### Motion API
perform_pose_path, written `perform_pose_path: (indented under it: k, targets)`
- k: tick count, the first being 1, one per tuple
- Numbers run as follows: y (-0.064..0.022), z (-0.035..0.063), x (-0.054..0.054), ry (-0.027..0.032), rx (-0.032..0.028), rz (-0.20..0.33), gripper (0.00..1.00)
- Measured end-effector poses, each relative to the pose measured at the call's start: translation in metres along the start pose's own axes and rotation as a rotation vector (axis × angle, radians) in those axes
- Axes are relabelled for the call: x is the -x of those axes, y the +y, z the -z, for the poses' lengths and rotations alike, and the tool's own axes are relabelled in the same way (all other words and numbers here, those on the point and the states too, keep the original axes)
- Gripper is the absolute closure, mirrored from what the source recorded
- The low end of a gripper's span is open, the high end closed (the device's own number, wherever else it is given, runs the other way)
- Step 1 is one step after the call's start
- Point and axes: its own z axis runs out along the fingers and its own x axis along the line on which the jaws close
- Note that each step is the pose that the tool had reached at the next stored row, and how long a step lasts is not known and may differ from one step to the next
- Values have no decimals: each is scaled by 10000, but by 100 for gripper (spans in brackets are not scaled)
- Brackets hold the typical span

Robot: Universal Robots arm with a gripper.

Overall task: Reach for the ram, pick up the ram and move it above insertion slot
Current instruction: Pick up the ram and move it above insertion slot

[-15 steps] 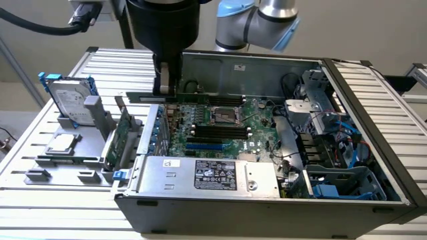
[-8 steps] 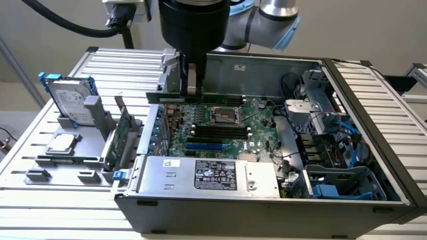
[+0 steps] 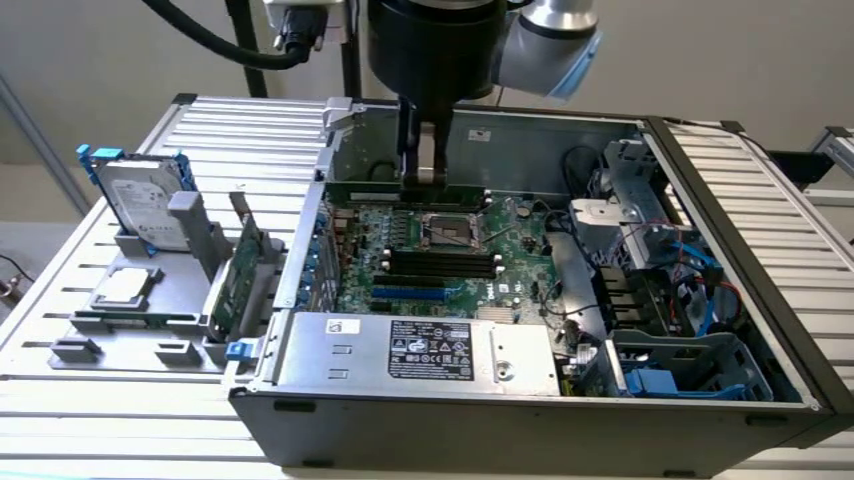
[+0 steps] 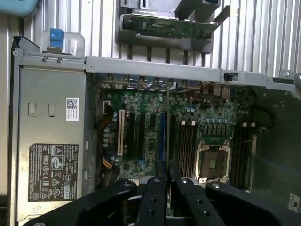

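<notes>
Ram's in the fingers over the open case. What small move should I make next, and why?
Probably a small sideways shift at the same height. The gripper grips the ram, which in the wrist view runs edge-on, parallel to the black insertion slot but beside it, closer to the blue slot. I'd nudge it toward the processor socket.

**Work Area Surroundings**

The counter is a ribbed aluminium surface (parallel slats running across its width). Behind it stands a plain pale wall. Lighting is even and bright, with soft shadows.
</notes>
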Motion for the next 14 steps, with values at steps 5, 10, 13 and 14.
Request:
perform_pose_path:
  k: [5,10,13,14]
  targets:
    - [-83,-31,139,190,6,-8,87]
    - [-147,-63,276,432,13,-18,87]
    - [-180,-79,340,575,17,-23,87]
    - [-190,-83,355,606,17,-28,87]
